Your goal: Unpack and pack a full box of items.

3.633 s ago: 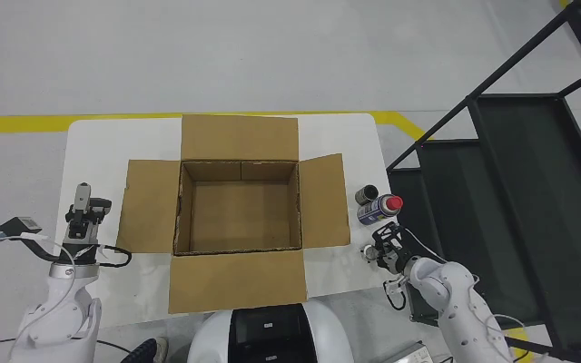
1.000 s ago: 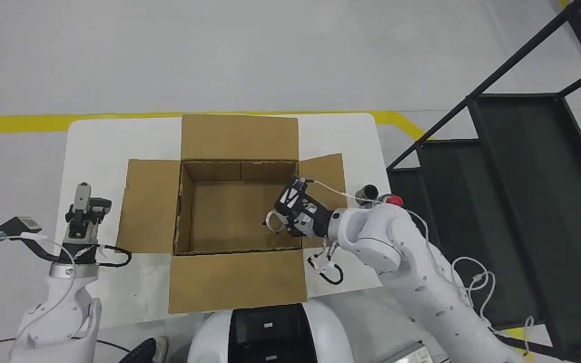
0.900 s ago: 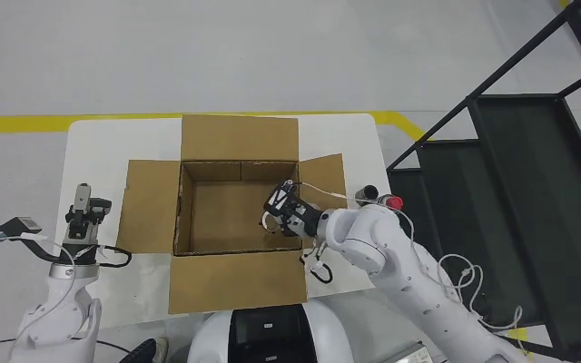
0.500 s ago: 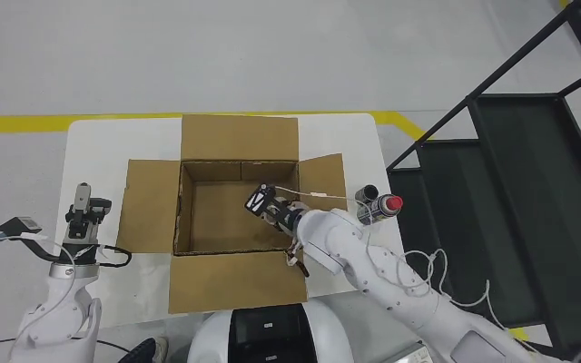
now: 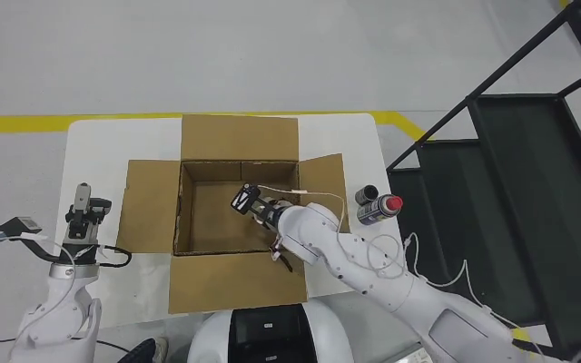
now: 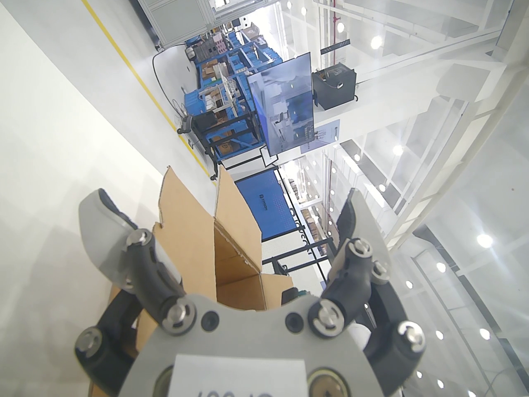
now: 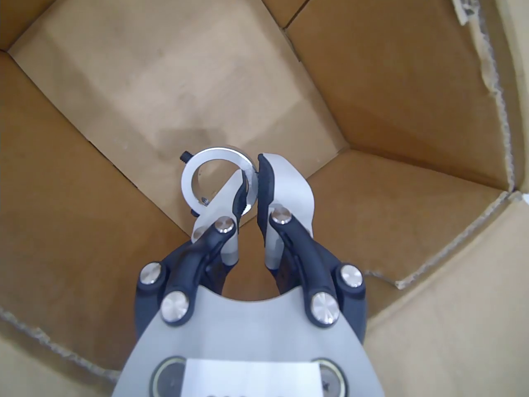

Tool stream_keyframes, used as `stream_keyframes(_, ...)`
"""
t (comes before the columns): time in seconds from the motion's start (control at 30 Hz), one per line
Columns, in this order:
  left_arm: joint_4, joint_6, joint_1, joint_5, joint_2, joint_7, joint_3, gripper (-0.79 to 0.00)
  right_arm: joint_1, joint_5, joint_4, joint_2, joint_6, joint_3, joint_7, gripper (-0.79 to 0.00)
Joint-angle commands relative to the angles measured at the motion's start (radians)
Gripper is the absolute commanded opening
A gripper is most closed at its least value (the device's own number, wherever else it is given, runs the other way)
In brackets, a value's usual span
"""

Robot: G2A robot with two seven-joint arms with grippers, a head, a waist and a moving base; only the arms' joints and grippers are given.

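While the right gripper hangs inside the open box, over the middle of its cardboard floor, its fingers are pressed in a pinch on the wall of a metal ring. One finger passes through the bore and the other bears on the outer face. This grip suits the part: the band is thin and smooth, and clamping across the wall keeps it from rolling or swinging, which a grasp across the full width would not. The ring is held flat-side toward the floor and appears to be off the cardboard, a shadow lying beneath it, though contact cannot be ruled out. Judged step: packing, with the ring positioned for release away from the box walls so that it lands flat. All four flaps are folded outward, which keeps the mouth unobstructed for the arm. A dark can and a spray can sit close together on the table just beyond the right flap, within that arm's reach, and are judged to be awaiting their turn. The left gripper is at the table's left edge, well apart from the box, fingers spread wide on nothing and pointing up into the room. It is judged parked to leave the box free.
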Motion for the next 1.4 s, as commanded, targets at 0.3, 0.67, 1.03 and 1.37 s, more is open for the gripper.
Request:
stream_keyframes(0.3, 0.0, 0.0, 0.0, 0.0, 0.0, 0.0, 0.0, 0.0, 0.095, 0.032, 0.194, -0.071, 0.028, -0.068, 0.014, -0.785)
stream_keyframes(0.67, 0.0, 0.0, 0.0, 0.0, 0.0, 0.0, 0.0, 0.0, 0.136, 0.041, 0.313, -0.12, 0.055, -0.087, 0.026, -0.437)
stream_keyframes(1.03, 0.0, 0.0, 0.0, 0.0, 0.0, 0.0, 0.0, 0.0, 0.038, 0.02, 0.117, -0.083, 0.014, 0.038, 0.015, 0.0)
stream_keyframes(1.37, 0.0, 0.0, 0.0, 0.0, 0.0, 0.0, 0.0, 0.0, -0.278, 0.155, -0.371, 0.015, -0.223, 0.365, -0.089, 0.0)
